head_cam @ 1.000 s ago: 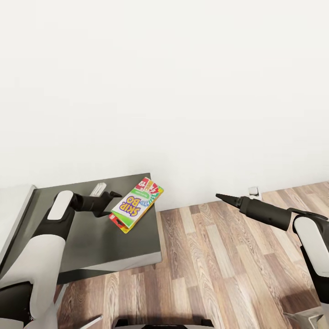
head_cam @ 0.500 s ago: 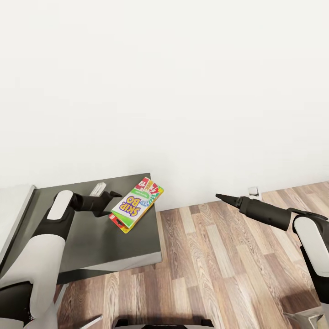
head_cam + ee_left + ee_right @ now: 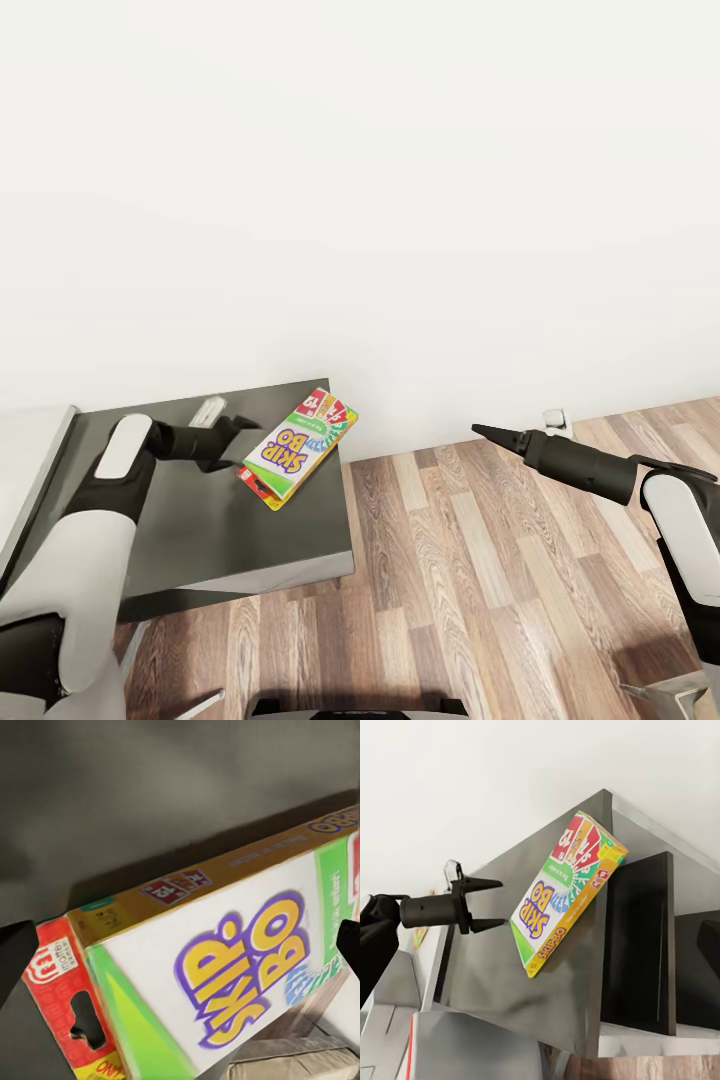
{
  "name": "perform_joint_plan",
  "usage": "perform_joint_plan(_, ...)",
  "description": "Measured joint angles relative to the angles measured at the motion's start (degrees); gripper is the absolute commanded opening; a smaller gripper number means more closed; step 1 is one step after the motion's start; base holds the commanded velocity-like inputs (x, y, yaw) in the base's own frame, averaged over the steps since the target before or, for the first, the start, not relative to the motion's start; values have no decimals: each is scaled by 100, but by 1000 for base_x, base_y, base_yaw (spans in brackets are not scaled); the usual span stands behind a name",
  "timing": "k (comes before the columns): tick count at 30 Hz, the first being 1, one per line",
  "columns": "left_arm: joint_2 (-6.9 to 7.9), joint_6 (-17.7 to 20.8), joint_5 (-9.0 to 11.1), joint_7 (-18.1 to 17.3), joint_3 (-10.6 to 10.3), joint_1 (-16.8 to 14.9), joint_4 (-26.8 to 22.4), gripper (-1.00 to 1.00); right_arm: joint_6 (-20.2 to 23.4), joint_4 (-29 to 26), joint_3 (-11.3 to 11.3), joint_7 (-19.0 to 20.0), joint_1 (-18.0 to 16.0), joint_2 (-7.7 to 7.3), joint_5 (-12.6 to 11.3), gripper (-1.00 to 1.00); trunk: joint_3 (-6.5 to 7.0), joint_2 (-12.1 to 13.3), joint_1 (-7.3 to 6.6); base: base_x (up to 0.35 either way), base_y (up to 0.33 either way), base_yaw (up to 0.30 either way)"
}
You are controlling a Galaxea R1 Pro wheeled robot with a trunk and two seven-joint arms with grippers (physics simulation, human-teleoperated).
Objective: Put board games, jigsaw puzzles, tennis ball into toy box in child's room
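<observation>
A Skip-Bo board game box (image 3: 298, 446), green, white and orange, lies flat on a dark grey top (image 3: 200, 530), and its far corner juts over the top's right edge. My left gripper (image 3: 250, 440) is open just left of the box, level with its near end. In the left wrist view the box (image 3: 217, 975) spans the space between the fingertips (image 3: 15, 952). From the right wrist view the left gripper (image 3: 499, 902) has its jaws spread, close beside the box (image 3: 566, 889). My right gripper (image 3: 490, 433) hangs open over the floor, well right of the top.
A white wall runs behind everything, with a small outlet (image 3: 556, 417) at its foot. Wood floor (image 3: 480, 590) spreads to the right and in front of the dark top. A pale surface (image 3: 25, 470) adjoins the top's left side.
My left arm has shifted a little, with the elbow drawn slightly left and the forearm more level. The box and the right arm have not moved.
</observation>
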Motion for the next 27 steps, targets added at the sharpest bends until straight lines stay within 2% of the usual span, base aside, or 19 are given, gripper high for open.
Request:
perform_joint_plan(4, 74, 0, 1, 0, 1, -36, 11, 100, 0, 0, 0, 0, 2, 0, -1, 100, 0, 0, 0, 0, 0, 0)
perform_joint_plan(7, 201, 0, -5, 0, 3, -92, 60, 100, 0, -1, 0, 0, 1, 0, -2, 100, 0, 0, 0, 0, 0, 0)
perform_joint_plan(15, 397, -3, -6, 0, 3, -160, 105, 100, 0, -1, 6, 0, 6, 0, 0, 100, 0, 0, 0, 0, 0, 0)
perform_joint_plan(27, 540, -8, -5, 0, 4, -219, 122, 100, 0, -1, 3, 2, 8, 0, 1, 100, 0, 0, 0, 0, 0, 0)
